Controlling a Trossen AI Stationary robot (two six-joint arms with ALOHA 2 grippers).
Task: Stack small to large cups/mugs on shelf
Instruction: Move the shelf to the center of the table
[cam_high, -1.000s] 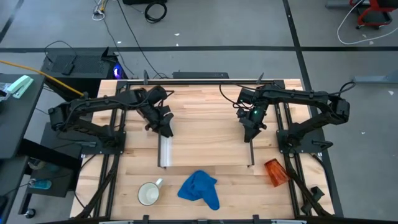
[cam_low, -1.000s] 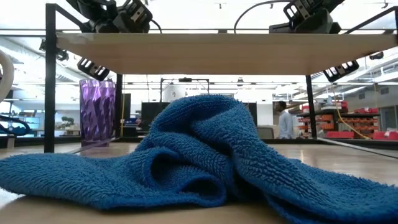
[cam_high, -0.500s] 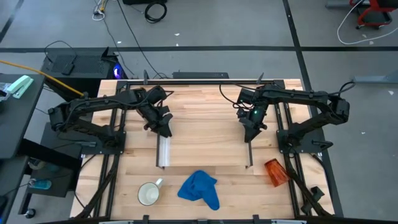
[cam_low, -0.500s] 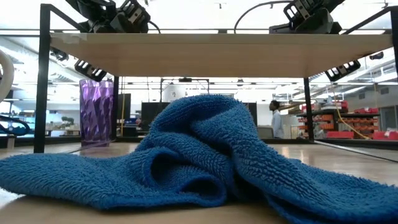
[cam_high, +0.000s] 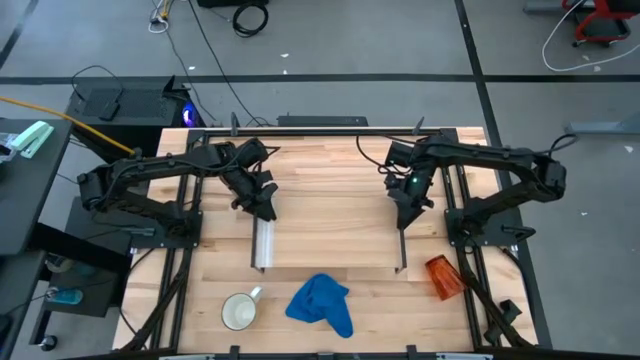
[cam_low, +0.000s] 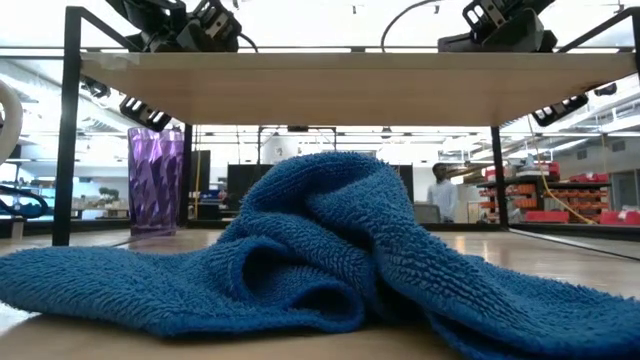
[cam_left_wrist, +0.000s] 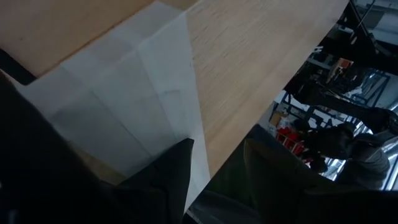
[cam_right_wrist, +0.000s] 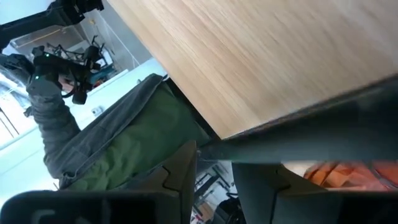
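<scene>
The shelf (cam_high: 330, 205) is a light-wood board on black legs, standing mid-table with its white strip (cam_high: 264, 243) at the left end. My left gripper (cam_high: 265, 208) is shut on that left end, and my right gripper (cam_high: 405, 215) is shut on the right end. The white mug (cam_high: 240, 311) stands upright near the front edge. The orange cup (cam_high: 442, 277) lies on its side to the right of the shelf. The purple cup (cam_low: 155, 180) stands upright on the table beyond the shelf's left leg and is hidden in the high view. My left gripper (cam_left_wrist: 217, 168) grips the shelf board's left end at the white strip (cam_left_wrist: 186, 124), coming slanting down from above; the edge runs in between the two fingers. The shelf's legs stand on the table. My right gripper (cam_right_wrist: 214, 174) grips the shelf's right end, where the black frame bar (cam_right_wrist: 280, 140) along the board's edge runs in between the two fingers. It comes slanting down from above. The exact place of contact is hidden by the fingers.
A crumpled blue cloth (cam_high: 322, 305) lies at the front between the mug and the orange cup and fills the low view (cam_low: 320, 250). Black frame rails run along both table sides (cam_high: 180, 250). A person (cam_low: 438, 195) stands far off in the room.
The shelf has shifted a little on the table: in the low view its near left leg has moved toward the table's left. Both grippers have kept their hold on its ends; the right one has edged slightly toward the table's right.
</scene>
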